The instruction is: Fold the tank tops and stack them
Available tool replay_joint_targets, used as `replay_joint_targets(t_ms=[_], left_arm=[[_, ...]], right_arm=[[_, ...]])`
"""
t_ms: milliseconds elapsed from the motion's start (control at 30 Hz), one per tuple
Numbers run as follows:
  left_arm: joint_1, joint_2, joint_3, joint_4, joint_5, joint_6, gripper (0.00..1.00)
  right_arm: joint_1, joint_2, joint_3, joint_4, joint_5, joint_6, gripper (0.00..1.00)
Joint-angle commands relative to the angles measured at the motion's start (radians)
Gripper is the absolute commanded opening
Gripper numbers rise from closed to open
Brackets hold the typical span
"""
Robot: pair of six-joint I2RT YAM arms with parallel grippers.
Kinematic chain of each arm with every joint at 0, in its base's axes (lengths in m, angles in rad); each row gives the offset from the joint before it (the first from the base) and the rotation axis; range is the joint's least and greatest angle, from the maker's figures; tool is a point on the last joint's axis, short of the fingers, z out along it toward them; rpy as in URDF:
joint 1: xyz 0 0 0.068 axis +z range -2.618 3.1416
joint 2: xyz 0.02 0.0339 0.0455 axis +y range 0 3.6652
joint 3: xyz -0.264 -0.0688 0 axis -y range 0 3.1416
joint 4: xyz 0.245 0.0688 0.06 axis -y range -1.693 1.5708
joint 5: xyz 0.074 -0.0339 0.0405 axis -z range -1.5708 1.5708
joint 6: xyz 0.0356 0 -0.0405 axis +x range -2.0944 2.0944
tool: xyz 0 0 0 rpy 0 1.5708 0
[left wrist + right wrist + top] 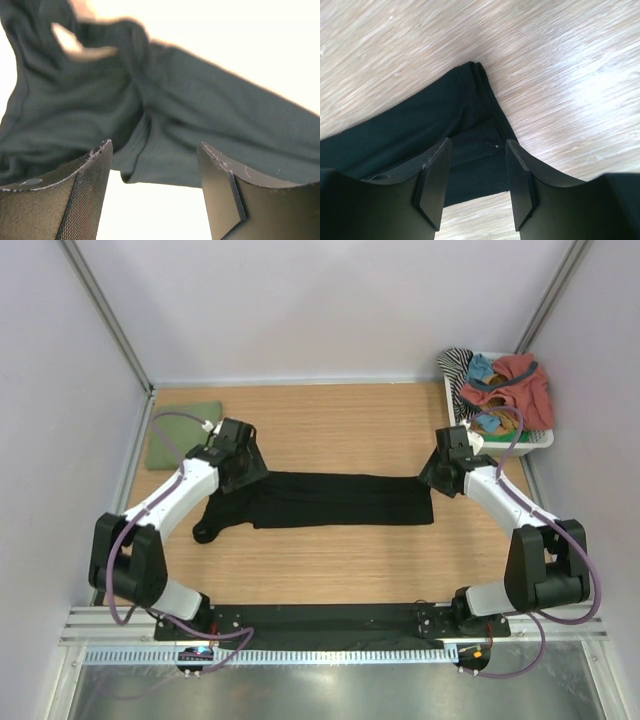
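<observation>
Our left hand (155,145) has its two fingers spread apart with nothing pinched between them. The black tank top (340,500) sits right beneath and just ahead of the fingertips, the rumpled strap end by the look of it. Our right hand (478,141) is the same story: fingers apart, low over the opposite end, with a neat doubled corner of cloth just past its tips. Between the two hands the top lies stretched in a long flat band on the table (350,410).

We reckon this thing is light, floppy and a bit clingy, so it'll sag wherever it isn't supported. Best bet is pinching the layered edges at each end, all layers at once, otherwise the fold slides apart. The end under the left hand is bunched, with a lobe spilling back toward the arm's base, so that bit needs tidying.

Pose-wise, both arms reach forward and lean inward, wrists tipped down at the cloth. Out past the left hand's outer side, the olive green tank top (183,437) rests folded, well apart from the black one. Past the right hand's outer side there's a basket (540,440) of other clothes we leave alone.
</observation>
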State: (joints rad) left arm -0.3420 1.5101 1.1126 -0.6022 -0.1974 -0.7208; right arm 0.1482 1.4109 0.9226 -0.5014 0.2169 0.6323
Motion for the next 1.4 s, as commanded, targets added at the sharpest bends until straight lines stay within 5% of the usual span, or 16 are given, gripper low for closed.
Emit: replay_joint_targets(t_ms=[0, 433, 533, 667, 900, 1100, 1367], left_arm=[[0.001, -0.115, -0.130, 0.027, 0.052, -0.009, 0.70], [-0.014, -0.436, -0.454, 0.032, 0.092, -0.114, 0.68], [-0.009, -0.436, -0.464, 0.027, 0.075, -0.132, 0.68], [0.009, -0.398, -0.482, 0.053, 0.078, -0.160, 0.65], [0.008, -0.260, -0.508, 0.215, 0.075, -0.209, 0.56], [0.006, 0.056, -0.340, 0.294, 0.088, -0.223, 0.53], [0.006, 0.484, 0.244, 0.153, 0.098, -0.186, 0.49]], right_arm=[[-0.006, -0.009, -0.027, 0.098, -0.039, -0.039, 0.53], [-0.007, 0.197, 0.009, 0.181, -0.021, -0.023, 0.57], [-0.013, 0.223, -0.008, 0.195, -0.001, -0.011, 0.46], [-0.032, 0.202, -0.034, 0.166, 0.069, 0.020, 0.01], [-0.055, -0.007, -0.180, 0.146, 0.141, 0.072, 0.01], [-0.055, -0.118, -0.264, 0.090, 0.125, 0.124, 0.01], [-0.021, -0.169, -0.337, -0.002, 0.019, 0.207, 0.01]])
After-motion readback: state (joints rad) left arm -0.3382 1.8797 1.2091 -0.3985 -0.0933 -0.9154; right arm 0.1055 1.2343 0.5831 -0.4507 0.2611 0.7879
